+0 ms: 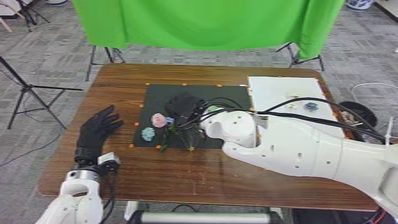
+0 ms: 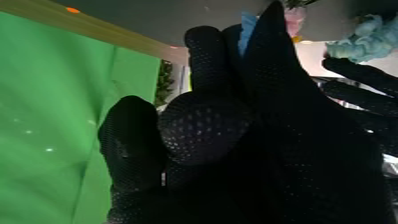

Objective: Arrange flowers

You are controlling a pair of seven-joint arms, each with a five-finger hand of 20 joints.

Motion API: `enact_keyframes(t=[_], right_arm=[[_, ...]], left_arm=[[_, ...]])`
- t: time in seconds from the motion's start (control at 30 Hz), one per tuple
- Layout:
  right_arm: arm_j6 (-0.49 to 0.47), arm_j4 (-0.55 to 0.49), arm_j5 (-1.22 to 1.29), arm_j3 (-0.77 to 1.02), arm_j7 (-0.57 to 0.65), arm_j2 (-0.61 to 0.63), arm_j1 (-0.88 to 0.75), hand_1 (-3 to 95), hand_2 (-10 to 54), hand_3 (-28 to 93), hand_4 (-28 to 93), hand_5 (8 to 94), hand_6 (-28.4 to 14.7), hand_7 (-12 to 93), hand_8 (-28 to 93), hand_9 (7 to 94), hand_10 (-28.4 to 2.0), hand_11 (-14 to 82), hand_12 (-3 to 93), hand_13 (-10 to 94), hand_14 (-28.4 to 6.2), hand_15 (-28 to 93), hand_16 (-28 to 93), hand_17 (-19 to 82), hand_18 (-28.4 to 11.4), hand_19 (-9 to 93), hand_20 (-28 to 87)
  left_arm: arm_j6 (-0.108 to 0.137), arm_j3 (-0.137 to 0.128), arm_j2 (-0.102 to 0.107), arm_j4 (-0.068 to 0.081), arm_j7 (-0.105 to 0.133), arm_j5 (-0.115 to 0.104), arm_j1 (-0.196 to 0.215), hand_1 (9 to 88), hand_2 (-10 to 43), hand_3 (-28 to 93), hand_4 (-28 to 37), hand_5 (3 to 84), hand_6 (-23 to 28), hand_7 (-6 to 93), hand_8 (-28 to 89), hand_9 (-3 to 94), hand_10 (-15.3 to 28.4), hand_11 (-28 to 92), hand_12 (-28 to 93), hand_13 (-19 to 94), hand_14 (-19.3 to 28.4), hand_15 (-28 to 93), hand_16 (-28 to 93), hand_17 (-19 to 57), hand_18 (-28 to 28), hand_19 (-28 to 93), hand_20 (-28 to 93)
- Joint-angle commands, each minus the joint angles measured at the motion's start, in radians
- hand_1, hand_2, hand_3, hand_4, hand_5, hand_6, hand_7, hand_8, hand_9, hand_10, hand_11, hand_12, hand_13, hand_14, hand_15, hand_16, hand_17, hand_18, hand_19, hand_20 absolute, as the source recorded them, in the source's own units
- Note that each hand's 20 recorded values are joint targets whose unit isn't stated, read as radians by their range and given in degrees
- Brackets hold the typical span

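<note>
The right robot hand (image 1: 185, 104), open or gripping unclear, sat so close it risked crushing the pink flower (image 1: 159, 119) near the left edge of the black mat (image 1: 209, 91).

Clock positions refer to the head view. Left arm (image 1: 73, 202): enters at 7 o'clock and extends towards 12 o'clock. Left hand (image 1: 94, 131): located between 8 and 9 o'clock, directed between 12 and 1 o'clock; fingers (image 1: 107, 114) extended and slightly spread. Right arm (image 1: 311, 155): enters at 4 o'clock and lies obliquely towards 10 o'clock, its wrist end (image 1: 229, 127) close to the centre. Right hand (image 1: 184, 106): located just off centre at 10 o'clock; relative to the left hand, at 2 o'clock. The two hands are apart.
</note>
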Motion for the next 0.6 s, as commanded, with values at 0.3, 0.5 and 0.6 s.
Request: enact_keyframes(t=[0.3, 0.5, 0.6], right_arm=[[-0.045, 0.004, 0.003, 0.032, 0.028, 0.000, 0.033, 53.4, -5.3, 64, -20, 66.5, 2.5, 25, 0, 71.2, -10.1, 12.0, 16.6, 90, -0.5, 65, 28, 64, -12.9, 93, 57], [-0.080, -0.002, 0.011, 0.038, 0.034, -0.001, 0.028, 52.8, -5.9, 64, -20, 65.2, 2.3, 25, 0, 69.3, -10.2, 12.2, 15.6, 90, -0.4, 65, 28, 64, -12.8, 93, 57], [-0.091, -0.003, 0.013, 0.040, 0.035, 0.000, 0.030, 52.2, -6.5, 64, -19, 64.2, 2.3, 25, 0, 68.7, -10.4, 12.4, 15.2, 89, -0.6, 65, 28, 63, -12.8, 93, 57]], left_arm=[[-0.015, 0.017, -0.006, 0.018, -0.024, -0.004, 0.010, 15.4, -0.7, 71, -28.3, 44.1, -0.2, 14.5, -8, 44.6, 12.6, 18, 11, 38, 16.9, 30, 1, 6.4, 15.1, 11, 21], [-0.016, 0.015, -0.005, 0.019, -0.026, -0.002, 0.009, 15.5, -0.8, 71, -28.3, 43.9, -0.1, 14.4, -8, 44.5, 12.6, 18, 11, 38, 16.9, 30, 1, 6.4, 15.1, 11, 21], [-0.017, 0.015, -0.004, 0.018, -0.026, -0.002, 0.009, 15.6, -0.9, 72, -28.3, 43.9, -0.1, 14.3, -8, 44.5, 12.6, 18, 11, 38, 16.8, 30, 1, 6.4, 15.1, 10, 21]])
